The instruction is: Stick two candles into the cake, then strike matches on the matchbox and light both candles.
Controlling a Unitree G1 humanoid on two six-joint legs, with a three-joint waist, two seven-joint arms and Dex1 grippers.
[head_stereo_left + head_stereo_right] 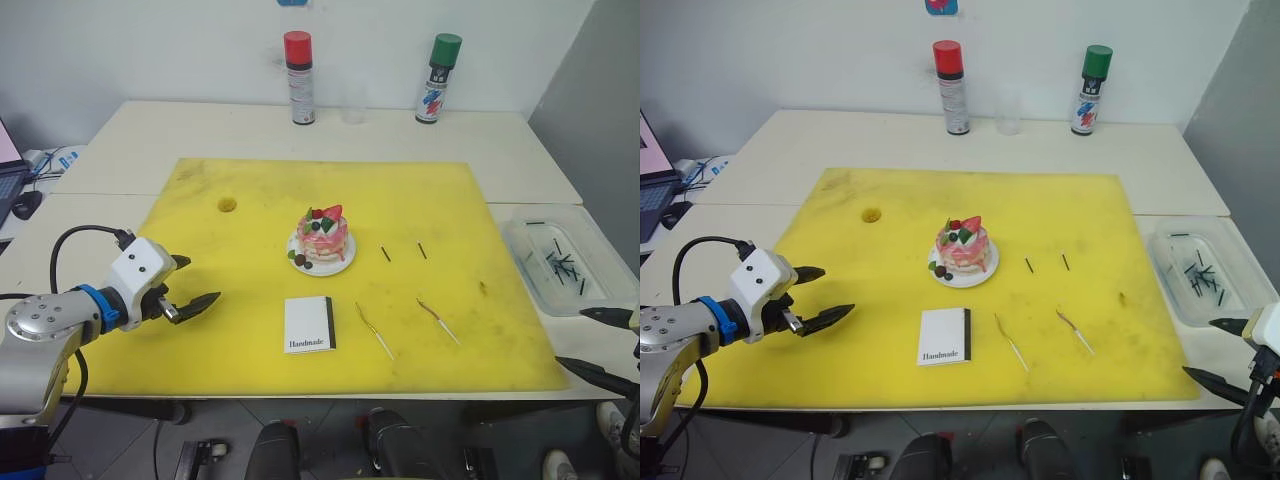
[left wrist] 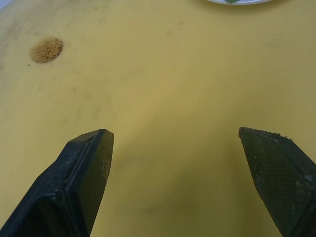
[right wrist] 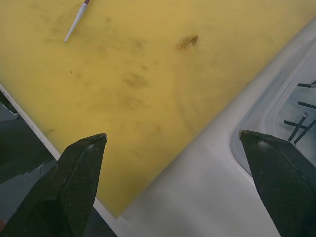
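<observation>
Both grippers gaped empty: left gripper [image 1: 187,284] at the cake's [image 1: 323,233] eight o'clock, right gripper [image 1: 1225,350] at four o'clock beside the clear tray [image 1: 1200,305].

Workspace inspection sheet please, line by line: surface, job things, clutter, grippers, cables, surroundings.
Surface: yellow mat on a white table; a small round hole in the mat, a dark smudge.
Job's things: cake on its plate, no candles in it; matchbox lying flat; two candles and two matches lying loose on the mat.
Clutter: clear tray holding dark sticks.
Grippers: left gripper open, empty, over the mat; right gripper open, empty, by the tray.
Cables: black cable looping at the left arm.
Surroundings: red-capped can, green-capped can, clear cup by the wall.
</observation>
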